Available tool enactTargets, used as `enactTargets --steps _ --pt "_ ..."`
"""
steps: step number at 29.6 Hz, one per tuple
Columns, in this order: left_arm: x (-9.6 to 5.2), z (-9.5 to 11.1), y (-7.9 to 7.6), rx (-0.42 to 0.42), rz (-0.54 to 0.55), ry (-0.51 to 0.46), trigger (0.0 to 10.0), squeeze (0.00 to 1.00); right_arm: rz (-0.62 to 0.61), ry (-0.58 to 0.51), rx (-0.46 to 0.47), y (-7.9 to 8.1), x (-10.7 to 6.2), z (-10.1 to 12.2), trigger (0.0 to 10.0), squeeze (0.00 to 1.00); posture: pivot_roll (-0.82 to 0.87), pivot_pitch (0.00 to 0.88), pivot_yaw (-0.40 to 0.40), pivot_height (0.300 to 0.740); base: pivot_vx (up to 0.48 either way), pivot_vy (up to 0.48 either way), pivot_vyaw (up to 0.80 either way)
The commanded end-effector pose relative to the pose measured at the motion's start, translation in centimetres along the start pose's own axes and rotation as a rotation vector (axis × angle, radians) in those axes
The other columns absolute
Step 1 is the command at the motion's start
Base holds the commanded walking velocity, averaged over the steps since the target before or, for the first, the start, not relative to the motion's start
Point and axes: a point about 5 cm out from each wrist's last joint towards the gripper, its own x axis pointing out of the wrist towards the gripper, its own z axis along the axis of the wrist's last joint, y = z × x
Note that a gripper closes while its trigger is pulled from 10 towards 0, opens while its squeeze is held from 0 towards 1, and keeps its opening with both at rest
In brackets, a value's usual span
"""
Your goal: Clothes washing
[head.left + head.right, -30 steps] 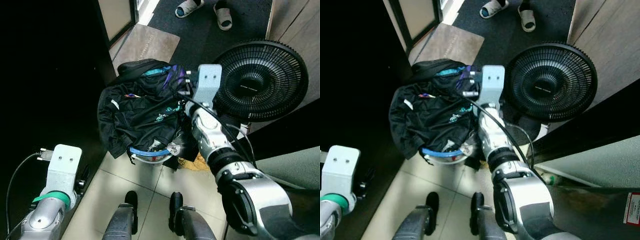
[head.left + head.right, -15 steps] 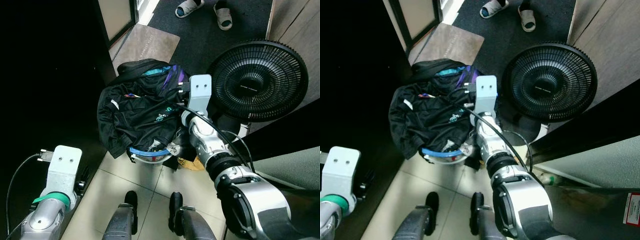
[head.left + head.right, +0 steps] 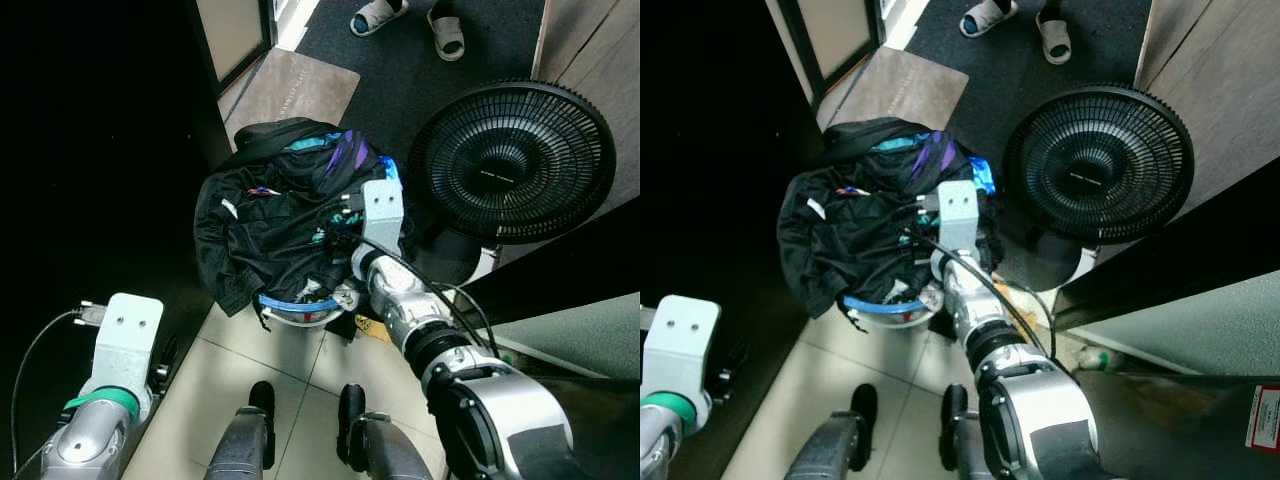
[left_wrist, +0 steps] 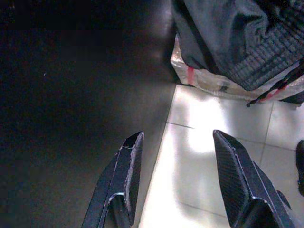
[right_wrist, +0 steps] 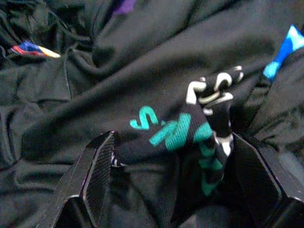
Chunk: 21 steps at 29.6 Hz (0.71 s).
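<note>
The right gripper (image 5: 173, 175) is down in the heap of black clothes (image 3: 265, 225) piled over the laundry basket (image 3: 295, 308) on the floor beside the fan (image 3: 510, 160), jaws spread wide around a fold with teal lettering. The left gripper (image 4: 178, 183) hangs over the tiles, jaws apart, holding nothing.

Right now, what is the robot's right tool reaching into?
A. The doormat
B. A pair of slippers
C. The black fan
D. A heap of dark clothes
D: the right tool sits open over the heap of dark clothes, its fingers either side of a fold with teal lettering.
</note>
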Motion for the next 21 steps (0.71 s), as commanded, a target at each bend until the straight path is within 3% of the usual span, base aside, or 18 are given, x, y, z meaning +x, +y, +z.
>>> enactTargets --steps 1,2,3,5,6,14,21 --pt "-0.5 -0.9 0.1 0.009 0.001 0.041 10.0 0.0 -0.003 0.069 0.004 0.1 -0.5 -1.9 10.0 0.0 0.49 0.586 0.034 0.74 0.0 0.0 0.0" --pt "-0.5 -0.9 0.1 0.009 0.002 0.042 10.0 0.0 -0.006 0.067 0.004 0.0 -0.5 -1.9 8.4 0.0 0.49 0.586 0.033 0.74 0.0 0.0 0.0" --pt "-0.6 -1.0 0.1 0.009 0.003 0.043 10.0 0.0 -0.006 0.066 0.008 -0.1 -0.5 -1.8 1.4 0.0 0.49 0.588 0.032 0.74 0.0 0.0 0.0" --pt "-0.6 -1.0 0.1 0.009 0.003 0.043 10.0 0.0 -0.006 0.066 0.008 -0.1 -0.5 -1.8 1.4 0.0 0.49 0.588 0.032 0.74 0.0 0.0 0.0" --pt "-0.6 -1.0 0.1 0.009 0.004 0.044 10.0 0.0 -0.001 0.068 0.021 -0.1 -0.4 -1.8 0.0 0.0 0.49 0.588 0.034 0.74 0.0 0.0 0.0" --pt "-0.6 -1.0 0.2 0.01 0.006 0.045 10.0 0.0 0.011 0.071 0.051 0.2 -0.4 -1.8 0.0 0.0 0.49 0.59 0.035 0.74 0.0 0.0 0.0" --pt "-0.6 -1.0 0.1 0.009 0.007 0.045 10.0 0.0 -0.075 0.032 0.016 -0.8 -0.3 -1.0 0.0 0.0 0.49 0.589 0.034 0.74 0.0 0.0 0.0"
